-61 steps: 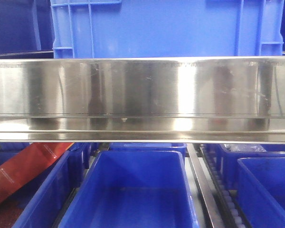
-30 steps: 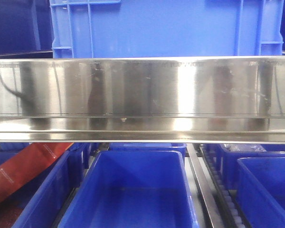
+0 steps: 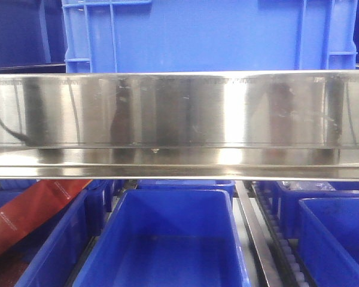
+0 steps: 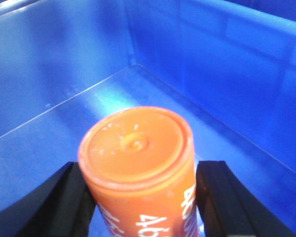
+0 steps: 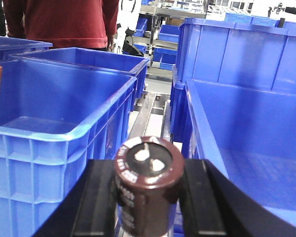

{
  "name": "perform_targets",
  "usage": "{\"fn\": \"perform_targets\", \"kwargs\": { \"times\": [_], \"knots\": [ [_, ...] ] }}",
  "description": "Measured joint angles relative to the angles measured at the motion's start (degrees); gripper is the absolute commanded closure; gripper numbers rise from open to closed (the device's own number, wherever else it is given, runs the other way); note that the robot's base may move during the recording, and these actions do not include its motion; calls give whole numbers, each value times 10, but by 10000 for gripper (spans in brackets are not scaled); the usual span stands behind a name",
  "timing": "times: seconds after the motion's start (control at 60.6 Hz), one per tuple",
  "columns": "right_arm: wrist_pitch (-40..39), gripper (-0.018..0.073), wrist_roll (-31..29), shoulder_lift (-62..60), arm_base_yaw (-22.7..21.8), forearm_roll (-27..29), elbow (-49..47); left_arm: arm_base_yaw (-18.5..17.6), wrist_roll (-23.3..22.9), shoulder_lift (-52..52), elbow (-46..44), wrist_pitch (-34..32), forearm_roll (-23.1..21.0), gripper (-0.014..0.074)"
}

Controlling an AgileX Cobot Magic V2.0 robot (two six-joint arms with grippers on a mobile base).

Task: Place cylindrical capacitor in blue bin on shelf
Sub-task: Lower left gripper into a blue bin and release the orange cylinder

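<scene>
**Left gripper (image 4: 140, 197) clamped on an orange cylinder (image 4: 135, 143); right gripper (image 5: 149, 197) clamped on the capacitor (image 5: 147, 170)**

In the left wrist view, the left gripper's black fingers (image 4: 64, 197) press on both sides of the orange cylinder. The cylinder carries white print and hangs above the floor of a blue bin (image 4: 227, 64).

In the right wrist view, an orange cylinder shows at the far left edge, over the left bin (image 5: 64, 133). A person in red (image 5: 64, 19) stands behind that bin. The right gripper's black fingers (image 5: 101, 197) hold the capacitor by its sides. It is upright, dark brown with a silvery top. It sits in front of the gap between the left bin and the right bin (image 5: 246, 123), and is inside neither.

In the front view, the steel rail of the shelf (image 3: 179, 110) spans the frame, with a blue crate (image 3: 209, 36) above it. Below the rail, a red strip (image 3: 30, 209) lies at the left, the middle bin (image 3: 167, 239) stands open, and a roller track (image 3: 284, 242) runs just to its right.
</scene>
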Motion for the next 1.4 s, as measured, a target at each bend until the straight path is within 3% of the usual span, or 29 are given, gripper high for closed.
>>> {"fn": "perform_targets", "kwargs": {
  "times": [0.116,0.182,0.347,0.446,0.512,0.677,0.825,0.941,1.122,1.403],
  "knots": [
    [0,721,0,0,0,0,0,0,0,0,0,-1,0,79],
    [0,721,0,0,0,0,0,0,0,0,0,-1,0,-18],
    [0,721,0,0,0,0,0,0,0,-11,0,6,-2,13],
    [0,721,0,0,0,0,0,0,0,-34,0,23,-3,66],
    [0,721,0,0,0,0,0,0,0,-56,0,37,-2,150],
    [0,721,0,0,0,0,0,4,0,-121,-1,89,7,498],
    [8,721,0,0,0,0,0,34,-10,-170,-1,145,10,703],
    [13,721,0,0,0,0,0,63,-14,-217,27,165,11,707],
    [18,721,0,0,0,0,0,111,-17,-330,147,164,13,707],
    [21,721,0,10,0,0,-4,154,-19,-562,370,89,13,707]
  ]
}}
